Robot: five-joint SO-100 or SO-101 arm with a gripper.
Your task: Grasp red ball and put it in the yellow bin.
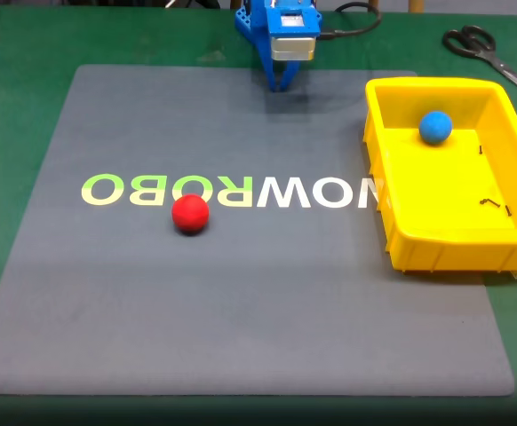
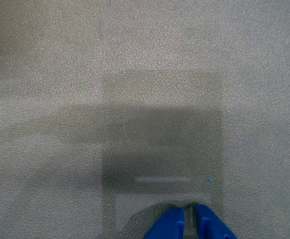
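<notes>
Plainly, the red ball (image 1: 190, 214) looks smooth, matte.

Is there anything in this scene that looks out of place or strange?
Nothing is spilled or broken. The yellow bin already holds a blue ball and some small dark bits, while the red ball lies on the grey mat. The bin hangs over the mat's right edge. Scissors lie on the green table.

The arm is built of bright blue plastic, with a pale grey-white boxy motor block set into its front. A black cable leaves that block on the side nearer the scissors. The gripper (image 1: 281, 84) is blue too, its two fingers (image 2: 171, 226) tapering to points.
</notes>
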